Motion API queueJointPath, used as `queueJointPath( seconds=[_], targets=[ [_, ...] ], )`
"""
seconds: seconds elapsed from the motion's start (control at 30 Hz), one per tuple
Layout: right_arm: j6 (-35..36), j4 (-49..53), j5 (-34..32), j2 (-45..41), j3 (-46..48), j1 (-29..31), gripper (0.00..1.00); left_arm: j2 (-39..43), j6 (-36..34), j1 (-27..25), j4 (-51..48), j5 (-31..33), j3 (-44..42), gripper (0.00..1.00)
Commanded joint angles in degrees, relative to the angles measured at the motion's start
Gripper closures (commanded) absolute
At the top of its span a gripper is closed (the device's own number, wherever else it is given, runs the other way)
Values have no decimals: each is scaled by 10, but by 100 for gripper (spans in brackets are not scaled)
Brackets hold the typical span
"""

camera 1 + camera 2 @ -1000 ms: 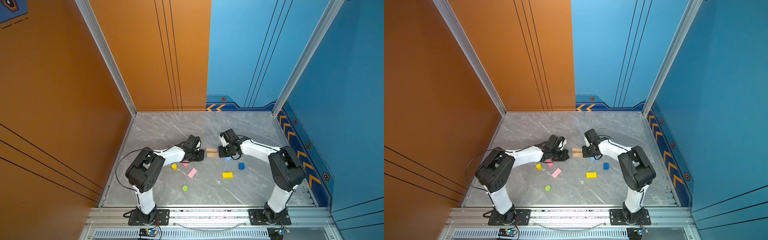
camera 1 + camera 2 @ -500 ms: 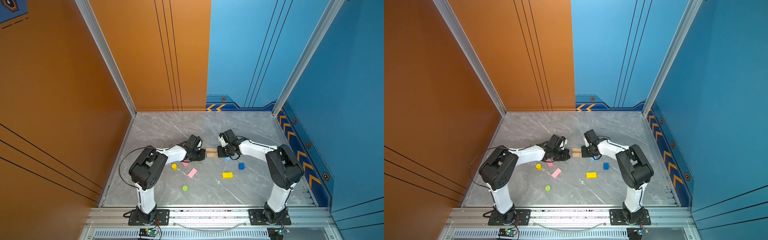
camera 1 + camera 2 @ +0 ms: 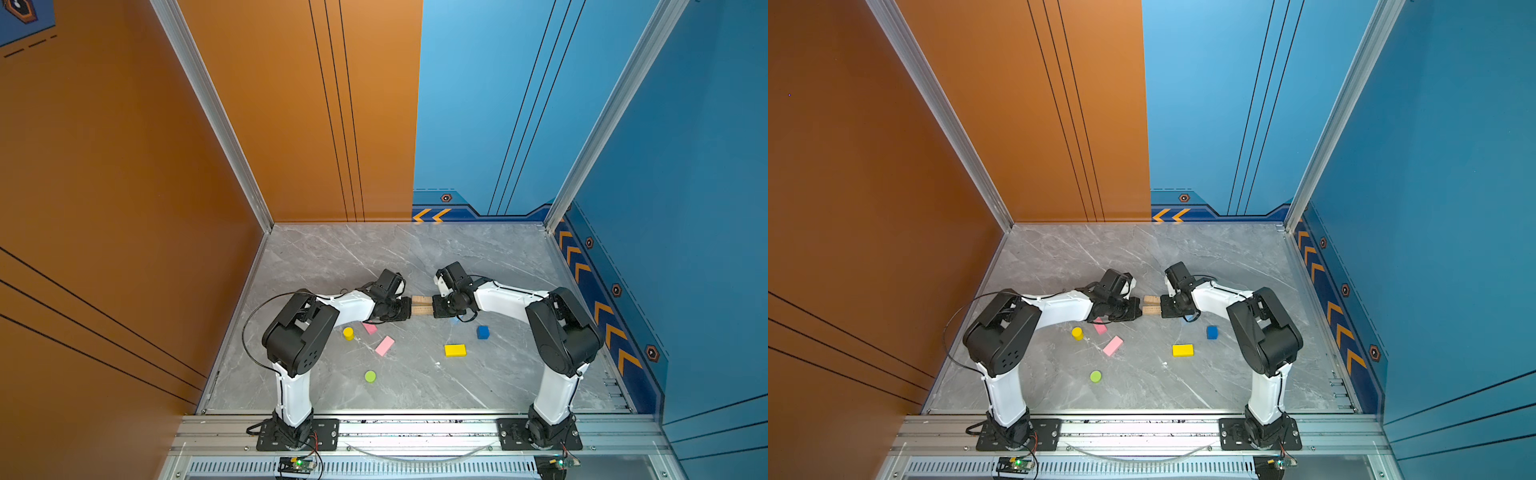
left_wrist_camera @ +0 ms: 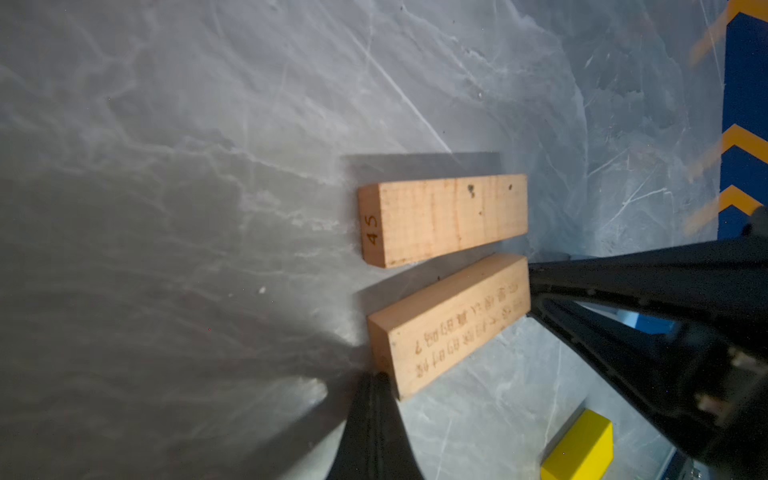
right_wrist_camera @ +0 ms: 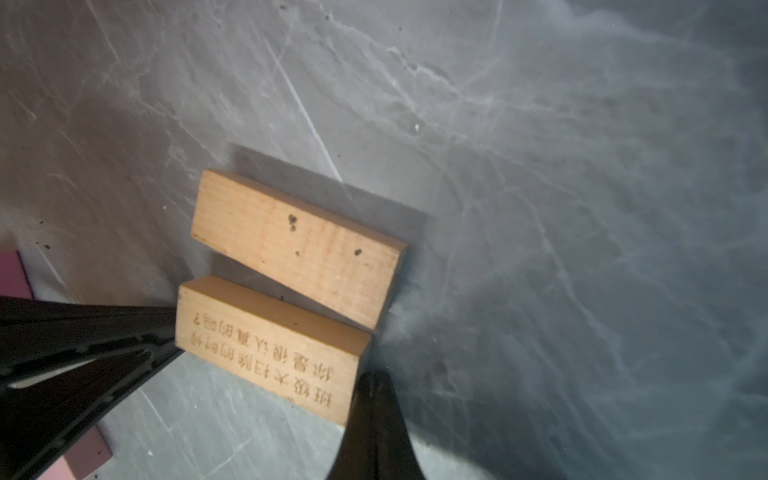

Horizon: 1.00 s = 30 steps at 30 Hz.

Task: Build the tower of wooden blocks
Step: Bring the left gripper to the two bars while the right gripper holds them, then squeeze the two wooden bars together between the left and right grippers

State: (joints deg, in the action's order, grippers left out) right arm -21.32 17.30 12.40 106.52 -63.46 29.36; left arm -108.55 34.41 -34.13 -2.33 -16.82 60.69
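Top view: the far plank (image 3: 420,299) and the near plank (image 3: 421,310), both tan, lie flat side by side in the middle of the grey table (image 3: 374,266), long axes running left to right. The left gripper (image 3: 407,311) is down at the near plank's left end, jaws pressed together, tip on its corner. The right gripper (image 3: 434,308) meets the same plank's right end, pressed together too, and neither pinches anything. The wrist views show printed characters atop the near plank and a "45" on the far plank's left end. Not quite parallel: a gap on the left, narrowing rightward until the corners all but meet. The rest lies loose, nearer. Yellow cylinder (image 3: 348,333) stands upright on the left; one pink bar (image 3: 369,328) is half under the left arm (image 3: 349,305), the second pink bar (image 3: 385,345) slants near-left to far-right. Lime-green cylinder (image 3: 370,376) is nearest. Yellow brick (image 3: 455,350) lies left to right, dark-blue cube (image 3: 482,332) beyond it to the right, light-blue cube (image 3: 455,320) peeks from under the right gripper.
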Motion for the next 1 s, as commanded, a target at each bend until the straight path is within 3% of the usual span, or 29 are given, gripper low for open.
queueJointPath(
  seconds=[0.0,0.97],
  targets=[
    [-11,-6,10,14,4,5,100,-14,3,4,3,-11,16,100],
    [-11,2,3,38,-25,2,100,-44,10,8,7,-19,35,100]
  ],
)
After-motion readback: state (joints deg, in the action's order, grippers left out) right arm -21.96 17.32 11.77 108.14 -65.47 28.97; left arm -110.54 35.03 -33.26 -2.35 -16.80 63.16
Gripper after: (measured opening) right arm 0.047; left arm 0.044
